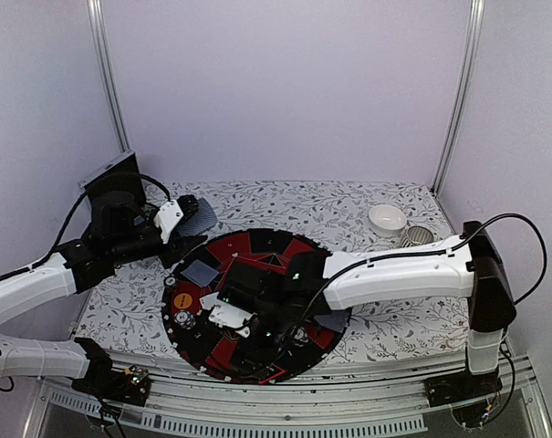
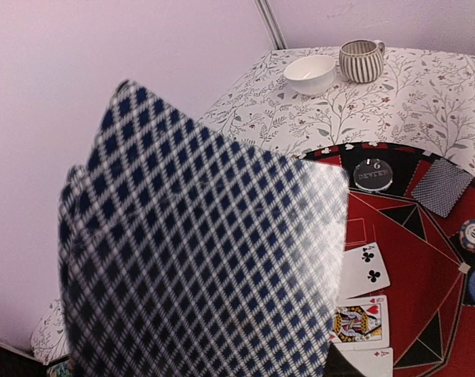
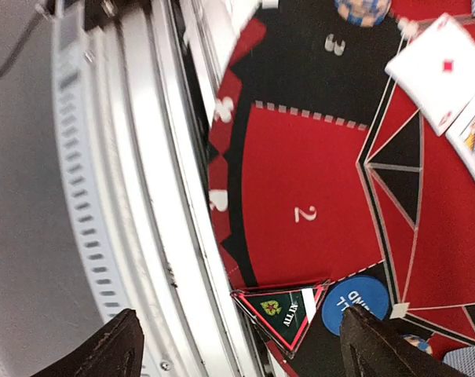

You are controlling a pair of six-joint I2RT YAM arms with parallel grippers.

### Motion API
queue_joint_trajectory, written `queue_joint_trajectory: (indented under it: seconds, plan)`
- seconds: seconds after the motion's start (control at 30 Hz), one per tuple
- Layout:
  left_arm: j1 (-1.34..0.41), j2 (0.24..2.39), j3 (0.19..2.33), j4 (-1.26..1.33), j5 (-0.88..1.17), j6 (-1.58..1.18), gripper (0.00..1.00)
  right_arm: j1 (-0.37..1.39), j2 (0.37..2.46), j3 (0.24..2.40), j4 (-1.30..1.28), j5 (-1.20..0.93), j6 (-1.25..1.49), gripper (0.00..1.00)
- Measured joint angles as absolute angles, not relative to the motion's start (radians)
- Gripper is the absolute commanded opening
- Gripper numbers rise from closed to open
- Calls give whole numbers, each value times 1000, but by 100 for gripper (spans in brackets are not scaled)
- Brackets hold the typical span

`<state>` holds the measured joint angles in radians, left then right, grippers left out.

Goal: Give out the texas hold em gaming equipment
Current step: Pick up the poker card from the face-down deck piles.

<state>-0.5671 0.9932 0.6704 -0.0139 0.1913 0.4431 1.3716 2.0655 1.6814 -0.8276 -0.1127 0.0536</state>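
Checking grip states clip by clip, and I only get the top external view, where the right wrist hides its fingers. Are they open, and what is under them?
Observer: Open. The right wrist view shows the right gripper over a black-red triangle marker marked ALL IN, which lies between its fingers, untouched.
Operator: What is the left one holding?
Observer: The left gripper is shut on a fan of cards; the left wrist view shows blue diamond-patterned backs.

Lab test booth (robot cell): plain white walls [image 1: 285,91], aluminium corner posts [image 1: 112,82].
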Motion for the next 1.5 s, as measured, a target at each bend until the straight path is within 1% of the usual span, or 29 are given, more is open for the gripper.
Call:
queue_joint_trajectory:
  seconds: [0.13,0.2,0.37,0.43,0.5,0.67,0.73,0.77,0.93,1.13,1.23,1.3,1.37,1.4,1.5]
  plan:
    - [-567,993,670,-15,204,446,43,1293,1909,1641,-734,-225,84,88]
    - [-567,993,670,-18,216,450,43,1187,1834,1621,-683,-279,109,84]
    - [-567,993,670,-23,256,464,43,997,1754,1611,-530,-368,184,67]
    - [-568,993,670,-27,265,467,43,966,1754,1613,-477,-377,205,61]
    - [-569,993,670,-29,276,470,43,961,1764,1623,-428,-377,228,56]
    - [-569,993,670,-30,284,476,43,975,1829,1700,-308,-400,261,54]
    - [-569,993,670,-30,285,478,43,976,1866,1737,-267,-415,272,52]
    - [-569,993,670,-30,285,479,43,976,1878,1748,-256,-419,274,51]
    - [-569,993,670,-30,288,479,43,976,1944,1798,-223,-434,277,39]
    - [-569,993,670,-31,289,479,43,976,1980,1813,-211,-468,277,35]
    - [-569,994,670,-31,289,479,43,976,1986,1814,-202,-484,278,27]
    - [-569,994,670,-31,289,479,43,976,1992,1816,-197,-493,278,18]
    - [-569,994,670,-31,288,479,43,977,2000,1822,-194,-502,279,5]
    - [-569,994,670,-31,288,479,43,977,2001,1823,-194,-505,278,3]
    - [-569,994,670,-34,288,479,43,979,2000,1823,-192,-505,278,2]
